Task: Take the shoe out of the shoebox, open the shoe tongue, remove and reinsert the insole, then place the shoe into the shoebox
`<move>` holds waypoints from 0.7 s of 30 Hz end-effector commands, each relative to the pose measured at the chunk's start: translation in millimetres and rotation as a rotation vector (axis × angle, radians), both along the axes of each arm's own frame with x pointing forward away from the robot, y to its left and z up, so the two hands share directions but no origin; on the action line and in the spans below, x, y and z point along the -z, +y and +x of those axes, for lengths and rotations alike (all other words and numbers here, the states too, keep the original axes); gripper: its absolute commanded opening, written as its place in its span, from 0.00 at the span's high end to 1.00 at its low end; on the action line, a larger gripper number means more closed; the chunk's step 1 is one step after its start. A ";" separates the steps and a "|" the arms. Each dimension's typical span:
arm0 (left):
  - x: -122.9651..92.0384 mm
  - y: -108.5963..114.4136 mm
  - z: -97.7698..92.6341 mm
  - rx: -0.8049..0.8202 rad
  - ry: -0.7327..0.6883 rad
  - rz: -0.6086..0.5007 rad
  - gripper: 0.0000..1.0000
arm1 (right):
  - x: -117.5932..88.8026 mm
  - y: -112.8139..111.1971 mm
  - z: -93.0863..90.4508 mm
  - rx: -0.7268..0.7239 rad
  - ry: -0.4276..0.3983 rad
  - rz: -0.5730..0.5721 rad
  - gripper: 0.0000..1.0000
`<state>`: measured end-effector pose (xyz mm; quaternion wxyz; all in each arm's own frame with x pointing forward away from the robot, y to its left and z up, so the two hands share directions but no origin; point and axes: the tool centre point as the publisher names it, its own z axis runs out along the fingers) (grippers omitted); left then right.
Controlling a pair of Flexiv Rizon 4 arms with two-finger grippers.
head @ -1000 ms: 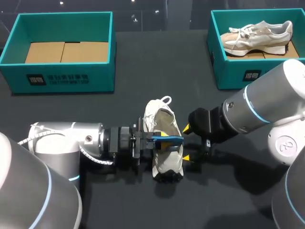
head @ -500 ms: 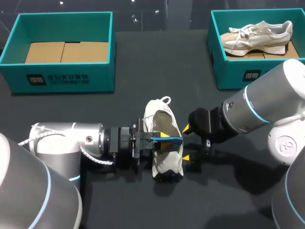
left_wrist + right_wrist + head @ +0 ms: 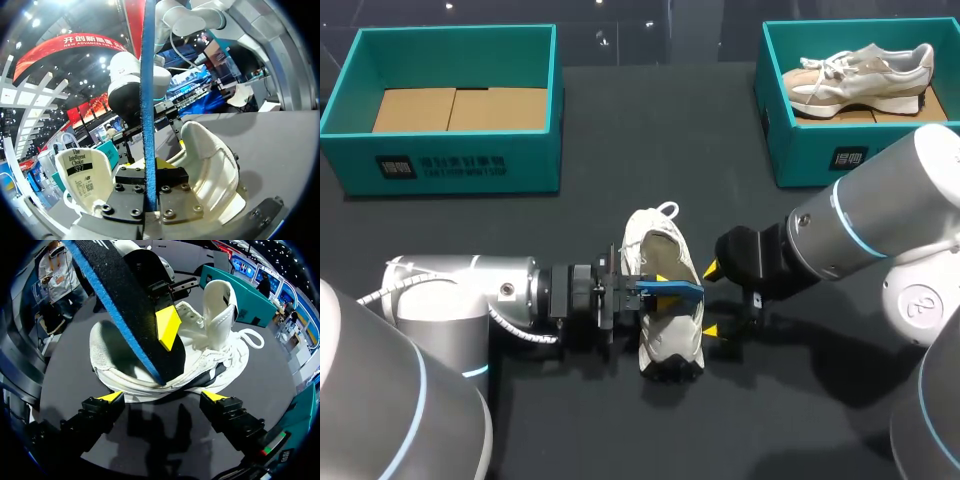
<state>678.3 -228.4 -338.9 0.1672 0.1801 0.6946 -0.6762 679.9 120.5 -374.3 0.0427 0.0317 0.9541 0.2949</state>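
Though a full second has gone by, my left arm [image 3: 450,290] and right arm [image 3: 860,230] have hardly stirred, so the white mesh sneaker [image 3: 667,338] still sits on the dark table [image 3: 620,170] between them, well clear of the empty teal cardboard shoebox [image 3: 520,150]. The black foam insole with the blue edge [image 3: 670,290] stays pinched in my left gripper [image 3: 663,286], one end at the shoe's mouth, perhaps a hair lower. My right gripper [image 3: 712,300] waits spread wide just beside the sneaker, holding nothing, so I'd say the insole step is hanging mid-way.
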 end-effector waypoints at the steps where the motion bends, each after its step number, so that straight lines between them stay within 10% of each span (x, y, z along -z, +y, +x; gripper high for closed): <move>1: 4.0 -0.6 2.4 0.000 0.000 0.001 1.00 | 0.3 -0.6 -1.0 -0.001 -0.001 0.002 0.00; 16: 1.8 -0.9 -0.2 0.012 0.002 0.009 1.00 | 0.3 -0.6 -1.0 -0.001 -0.001 0.002 0.00; 21: 0.3 -0.4 0.3 0.008 0.005 0.011 0.75 | 0.3 -0.6 -1.0 -0.001 -0.001 0.002 0.00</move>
